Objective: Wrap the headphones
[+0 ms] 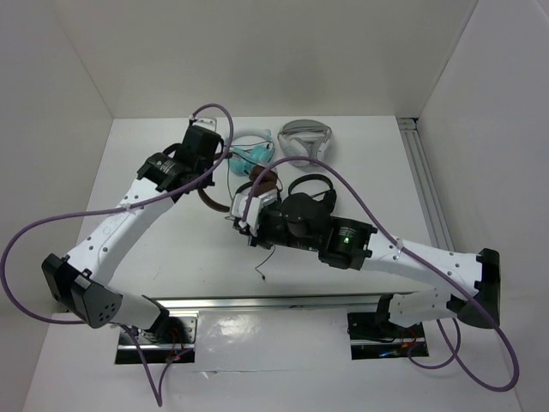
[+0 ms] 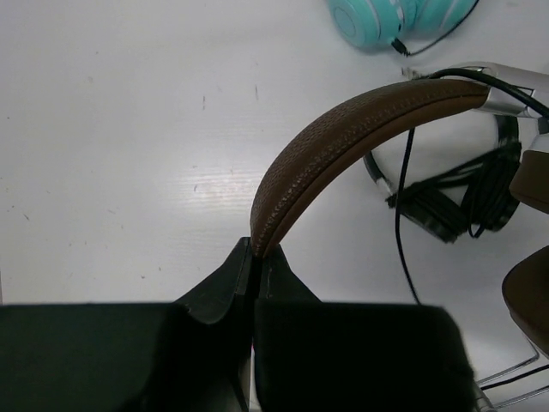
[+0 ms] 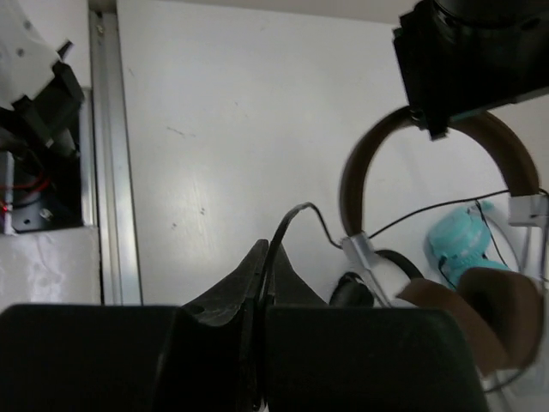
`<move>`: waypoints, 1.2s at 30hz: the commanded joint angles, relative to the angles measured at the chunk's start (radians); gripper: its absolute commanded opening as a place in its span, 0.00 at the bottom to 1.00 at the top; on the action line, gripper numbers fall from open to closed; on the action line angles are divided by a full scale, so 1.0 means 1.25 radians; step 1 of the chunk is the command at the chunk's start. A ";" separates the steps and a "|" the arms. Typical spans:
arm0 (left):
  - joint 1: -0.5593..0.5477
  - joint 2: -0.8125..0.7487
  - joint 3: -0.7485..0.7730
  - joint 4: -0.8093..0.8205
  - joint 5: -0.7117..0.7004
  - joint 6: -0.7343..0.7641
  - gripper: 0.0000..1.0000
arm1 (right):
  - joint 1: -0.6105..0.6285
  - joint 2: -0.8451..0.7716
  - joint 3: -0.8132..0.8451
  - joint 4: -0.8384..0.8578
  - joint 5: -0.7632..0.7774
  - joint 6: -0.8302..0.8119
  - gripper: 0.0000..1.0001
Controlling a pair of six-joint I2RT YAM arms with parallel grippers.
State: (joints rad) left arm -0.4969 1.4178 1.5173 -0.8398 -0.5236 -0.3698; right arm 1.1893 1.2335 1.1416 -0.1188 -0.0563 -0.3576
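At the left gripper (image 2: 256, 254), the jaws are closed on only the edge of the brown headband (image 2: 343, 137), so a sharp tug could pull the headphones (image 3: 353, 176) free. The right gripper (image 3: 264, 257) is pinched shut on the thin cable (image 3: 296, 213). Hauling it might snag the black pair (image 2: 446, 206). The headphones are held up in the air, well above the table where the teal pair (image 2: 377, 21) lies.
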 commanded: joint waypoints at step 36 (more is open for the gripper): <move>0.162 -0.058 0.026 0.026 0.026 -0.216 0.00 | 0.105 0.038 0.099 -0.071 -0.032 -0.019 0.00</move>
State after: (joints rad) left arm -0.3199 1.3170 1.5108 -0.8860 -0.5072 -0.5900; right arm 1.2991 1.2800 1.2118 -0.2268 -0.0654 -0.3908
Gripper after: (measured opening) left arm 0.111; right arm 0.008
